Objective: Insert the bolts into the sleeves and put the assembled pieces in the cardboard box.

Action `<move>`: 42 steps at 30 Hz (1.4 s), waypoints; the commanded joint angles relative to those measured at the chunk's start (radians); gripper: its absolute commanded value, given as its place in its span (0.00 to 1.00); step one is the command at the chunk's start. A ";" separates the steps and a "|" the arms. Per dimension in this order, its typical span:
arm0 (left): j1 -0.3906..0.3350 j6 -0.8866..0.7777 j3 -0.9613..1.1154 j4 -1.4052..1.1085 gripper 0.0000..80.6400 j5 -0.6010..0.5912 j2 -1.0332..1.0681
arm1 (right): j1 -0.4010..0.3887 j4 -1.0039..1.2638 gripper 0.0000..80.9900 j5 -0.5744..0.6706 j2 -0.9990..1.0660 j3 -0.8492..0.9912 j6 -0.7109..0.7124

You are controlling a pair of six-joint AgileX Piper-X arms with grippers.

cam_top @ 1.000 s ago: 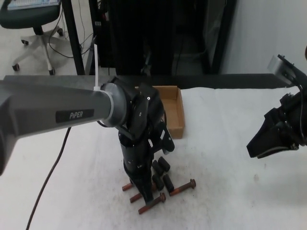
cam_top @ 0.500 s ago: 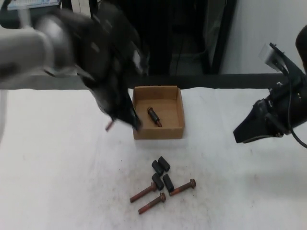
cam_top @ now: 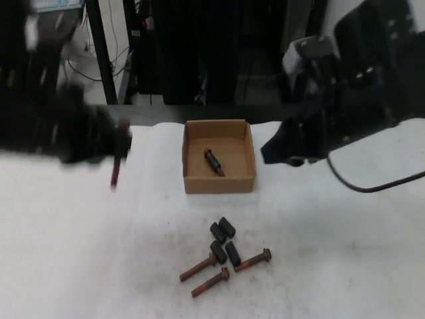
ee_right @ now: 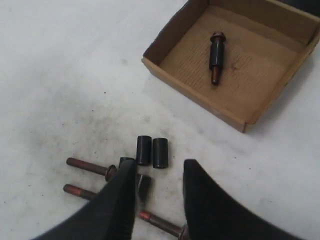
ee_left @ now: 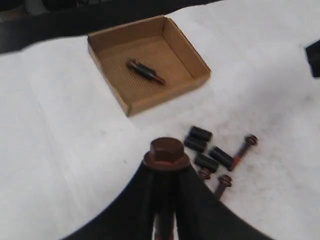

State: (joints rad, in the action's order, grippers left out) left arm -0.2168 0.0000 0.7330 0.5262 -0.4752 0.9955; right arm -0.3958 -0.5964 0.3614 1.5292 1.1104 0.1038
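Observation:
My left gripper (ee_left: 165,169) is shut on a rusty bolt (ee_left: 165,152), head up, held above the bench left of the cardboard box (cam_top: 219,183); the high view shows that bolt (cam_top: 115,174) hanging from the blurred arm. One assembled piece (cam_top: 212,161) lies in the box (ee_right: 196,98). Several black sleeves (cam_top: 223,240) and three loose bolts (cam_top: 211,282) lie in front of the box. My right gripper (ee_right: 159,169) hovers open to the right of the box, holding nothing.
The bench has a white cover. A dark rail runs along its back edge (cam_top: 299,111), with black frame posts behind. Bare white surface spreads left and right of the pile.
My left arm has lifted a bolt out of the pile and swung it up and to the left. The right arm has moved in from the right, toward the box.

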 commanded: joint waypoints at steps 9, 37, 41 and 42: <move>0.004 -0.099 -0.208 -0.392 0.00 -0.049 -0.413 | -0.009 -0.002 0.37 -0.019 0.196 0.050 0.057; 0.004 -0.052 -0.208 -0.349 0.00 0.048 -0.504 | -0.175 -0.353 0.37 -0.244 0.528 0.442 0.241; 0.004 -0.052 -0.208 -0.342 0.00 0.048 -0.504 | -0.195 -0.353 0.37 -0.244 0.528 0.442 0.241; 0.004 -0.052 -0.208 -0.335 0.00 0.048 -0.504 | -0.200 -0.353 0.37 -0.247 0.528 0.442 0.241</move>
State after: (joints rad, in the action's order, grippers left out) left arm -0.2168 -0.0590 0.5236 0.1860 -0.4324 0.4953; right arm -0.5876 -0.9382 0.1125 2.0609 1.5412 0.3343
